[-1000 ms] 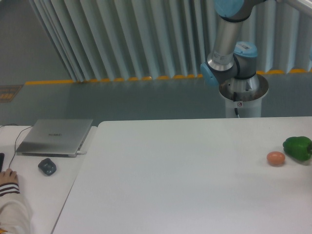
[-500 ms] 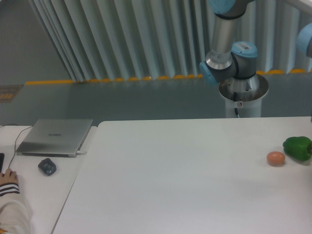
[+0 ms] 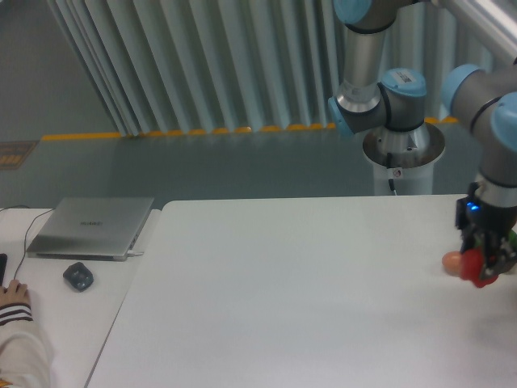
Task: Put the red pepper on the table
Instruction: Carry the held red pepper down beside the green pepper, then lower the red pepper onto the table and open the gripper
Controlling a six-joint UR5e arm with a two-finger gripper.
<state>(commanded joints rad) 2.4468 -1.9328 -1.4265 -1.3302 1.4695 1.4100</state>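
The red pepper (image 3: 477, 267) is small, glossy and bright red, held between my gripper's fingers at the right edge of the view. My gripper (image 3: 485, 260) is shut on it, well above the white table (image 3: 307, 299); the pepper does not touch the tabletop. The arm comes down from the upper right.
An orange egg-shaped ball (image 3: 451, 260) lies just left of my gripper. A sliver of the green pepper (image 3: 512, 240) shows behind my gripper. A silver laptop (image 3: 91, 227), a mouse (image 3: 78, 276) and a person's hand (image 3: 13, 296) are on the adjoining desk at left.
My arm has swung left into view at the right with the red pepper in the gripper. It now covers most of the green pepper.
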